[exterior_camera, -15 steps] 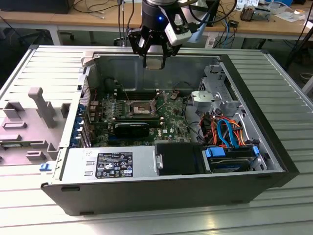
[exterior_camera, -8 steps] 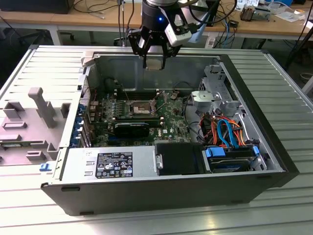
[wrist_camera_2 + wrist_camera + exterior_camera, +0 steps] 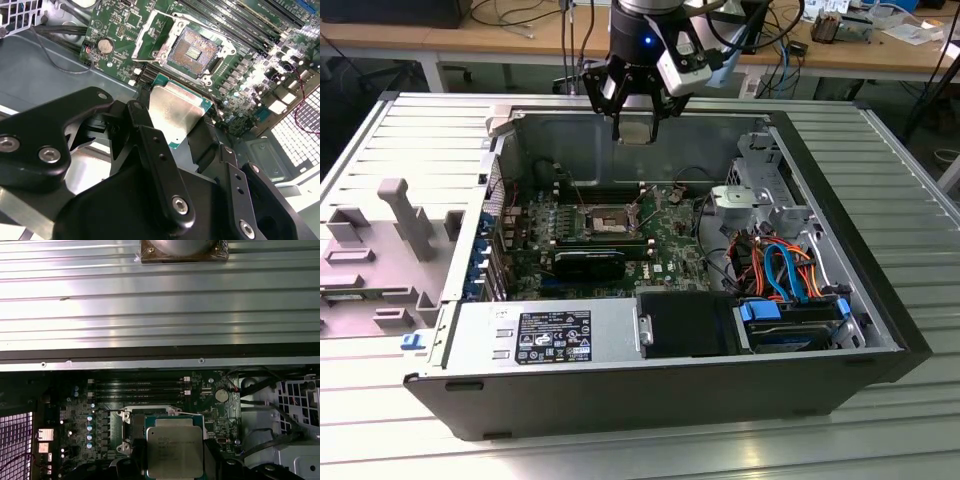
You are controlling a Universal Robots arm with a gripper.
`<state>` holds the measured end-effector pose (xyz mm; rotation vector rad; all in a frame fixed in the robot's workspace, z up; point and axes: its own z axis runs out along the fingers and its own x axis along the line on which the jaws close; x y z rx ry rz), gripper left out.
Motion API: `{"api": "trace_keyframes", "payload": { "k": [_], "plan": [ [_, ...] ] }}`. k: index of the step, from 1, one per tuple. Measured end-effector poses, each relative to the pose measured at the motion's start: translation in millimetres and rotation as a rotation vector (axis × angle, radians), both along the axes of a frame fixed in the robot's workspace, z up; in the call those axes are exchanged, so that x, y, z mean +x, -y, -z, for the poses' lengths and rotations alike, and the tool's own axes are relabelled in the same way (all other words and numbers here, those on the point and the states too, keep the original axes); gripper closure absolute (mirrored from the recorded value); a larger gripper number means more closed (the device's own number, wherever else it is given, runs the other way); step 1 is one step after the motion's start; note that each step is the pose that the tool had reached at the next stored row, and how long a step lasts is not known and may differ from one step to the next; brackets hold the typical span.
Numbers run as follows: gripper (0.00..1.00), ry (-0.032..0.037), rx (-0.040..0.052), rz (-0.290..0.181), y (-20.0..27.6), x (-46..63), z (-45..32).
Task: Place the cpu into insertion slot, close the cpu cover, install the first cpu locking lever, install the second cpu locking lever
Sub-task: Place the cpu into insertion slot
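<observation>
Step in hand: placing the cpu. The gripper [image 3: 640,126] is clenched on the cpu [image 3: 175,112], gripping two opposite edges and holding it high in front of the far wall of the computer case [image 3: 620,385]. The insertion slot [image 3: 192,50] lies below and nearer, bare, with the cpu cover [image 3: 150,37] swung open beside it. By judgement, you must square the chip over the socket and keep it level. Memory slots [image 3: 605,188] run just beyond the socket. The cables [image 3: 780,270] on the exterior view's right are bunched together.

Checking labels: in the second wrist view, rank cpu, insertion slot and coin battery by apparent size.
1. cpu and insertion slot: look alike; the cpu is nearer the camera, so not ranked.
2. coin battery: smallest.
</observation>
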<state>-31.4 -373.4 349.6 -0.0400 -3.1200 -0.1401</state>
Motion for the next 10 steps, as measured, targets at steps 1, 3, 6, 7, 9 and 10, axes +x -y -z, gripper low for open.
{"api": "trace_keyframes", "payload": {
  "k": [1,3,6,7,9,10],
  "plan": [
    [0.46,0.0000,0.0001,0.000,0.2,0.0,0.2],
    [0.46,0.0000,0.0001,0.000,1.0,0.0,1.1],
    [0.46,-0.0001,-0.0001,0.000,2.0,0.0,2.0],
    [0.46,-0.0001,-0.0001,0.000,2.0,0.0,2.1],
    [0.46,-0.0001,-0.0001,0.000,2.1,0.0,3.5],
    [0.46,0.0000,0.0000,0.000,2.6,0.0,5.3]
  ]
}}
